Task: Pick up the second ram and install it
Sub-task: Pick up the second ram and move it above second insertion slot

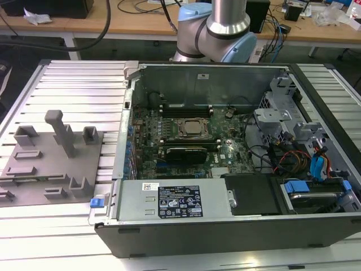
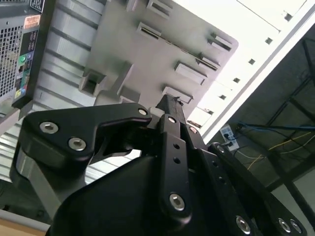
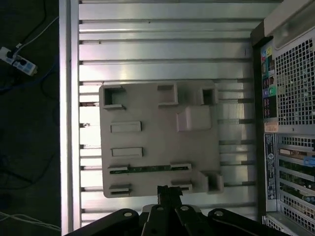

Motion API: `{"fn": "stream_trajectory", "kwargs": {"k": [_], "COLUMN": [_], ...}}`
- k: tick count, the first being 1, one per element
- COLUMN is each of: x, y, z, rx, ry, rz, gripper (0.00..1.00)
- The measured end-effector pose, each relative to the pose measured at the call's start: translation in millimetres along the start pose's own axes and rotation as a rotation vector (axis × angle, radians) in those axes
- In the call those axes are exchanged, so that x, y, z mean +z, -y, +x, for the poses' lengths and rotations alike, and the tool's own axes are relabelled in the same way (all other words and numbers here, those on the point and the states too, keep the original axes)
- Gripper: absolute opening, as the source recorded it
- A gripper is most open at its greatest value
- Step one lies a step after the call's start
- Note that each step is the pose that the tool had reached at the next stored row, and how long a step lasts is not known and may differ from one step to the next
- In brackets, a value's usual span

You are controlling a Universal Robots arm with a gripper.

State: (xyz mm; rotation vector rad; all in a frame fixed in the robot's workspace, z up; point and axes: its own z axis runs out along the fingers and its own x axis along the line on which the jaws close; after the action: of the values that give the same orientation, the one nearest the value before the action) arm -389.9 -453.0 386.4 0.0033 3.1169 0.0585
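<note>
The second ram, a thin green stick, stands on edge on the grey fixture plate, its ends in two small holders, in the first wrist view. My gripper hangs well above that plate, near the plate edge closest to the ram. Its black fingers are shut with nothing between them. In the second wrist view the gripper points at the same plate. The exterior view has the plate on the ribbed table at the exterior view's left of the open computer case.
Inside the case the silver CPU socket sits mid-board with dark memory slots on either side. Drive cages and cables fill the exterior view's right. A tall peg stands on the plate. The arm's base is behind the case.
</note>
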Motion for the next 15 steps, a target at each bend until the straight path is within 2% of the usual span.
{"fn": "stream_trajectory", "kwargs": {"k": [4, 7, 12, 15], "x": [0.0, 0.0, 0.0, 0.0], "y": [0.0, 0.0, 0.0, 0.0], "z": [0.0, 0.0, 0.0, 0.0], "rx": [-0.122, -0.197, -0.273, -0.335], "ry": [-0.0046, -0.0074, -0.0103, -0.0126], "rz": [-0.003, -0.0048, -0.0066, -0.0081], "gripper": [0.11, 0.11, 0.11, 0.11]}}
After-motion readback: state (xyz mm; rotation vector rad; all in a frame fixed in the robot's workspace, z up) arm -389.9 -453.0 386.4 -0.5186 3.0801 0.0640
